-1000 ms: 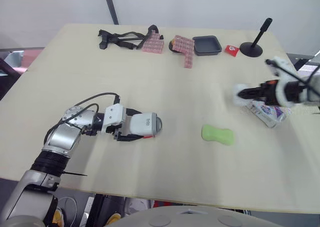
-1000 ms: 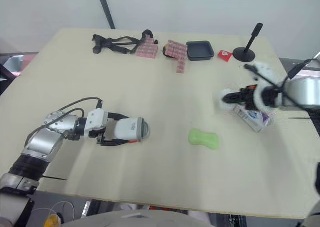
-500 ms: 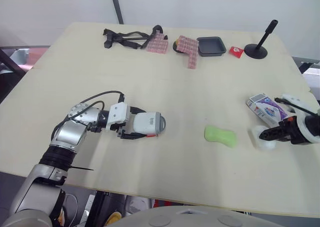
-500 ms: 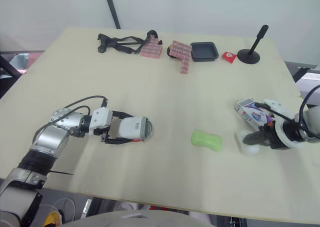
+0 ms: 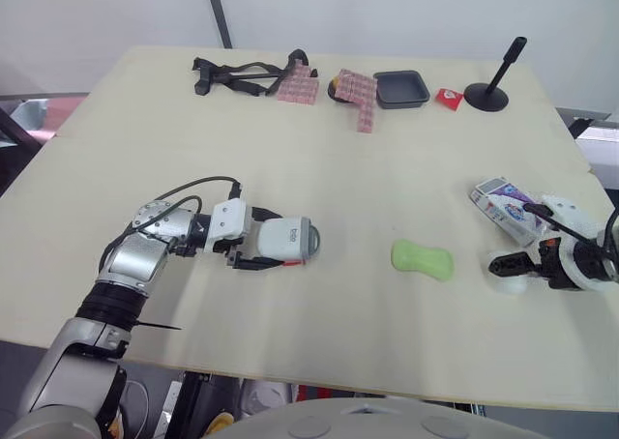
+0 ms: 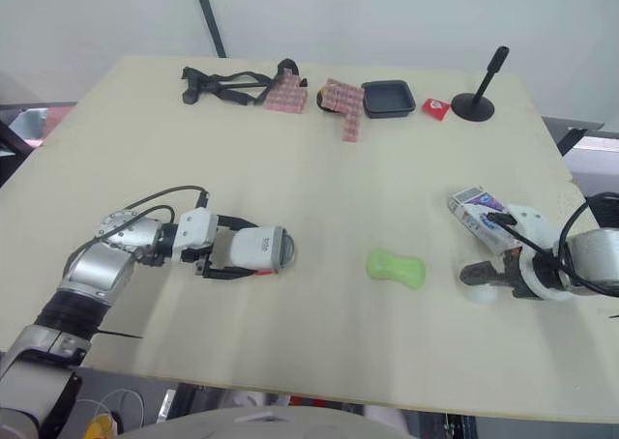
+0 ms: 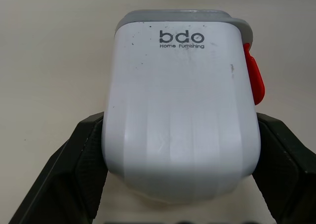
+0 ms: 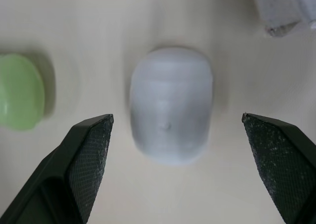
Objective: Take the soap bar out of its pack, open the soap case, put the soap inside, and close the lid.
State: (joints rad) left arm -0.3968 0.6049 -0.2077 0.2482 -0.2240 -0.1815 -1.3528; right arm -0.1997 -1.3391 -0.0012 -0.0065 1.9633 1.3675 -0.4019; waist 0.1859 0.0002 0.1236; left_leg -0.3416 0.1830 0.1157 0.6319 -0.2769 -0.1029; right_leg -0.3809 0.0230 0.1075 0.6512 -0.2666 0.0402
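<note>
My left gripper is shut on the white soap case, which lies on its side on the table. The case's grey lid is closed and its red latch sits beside one finger. The green soap bar lies bare on the table right of centre. Its opened pack rests further right. My right gripper is open, low over the table. A small white translucent piece lies flat between its fingers, touching neither.
Along the far edge sit a black strap tool, pink checked items, a black tray, a small red packet and a black stand. The table's right edge runs close to my right gripper.
My right arm carried the white piece from beside the pack down to the table right of the soap, then opened around it. The left gripper and case stayed put.
</note>
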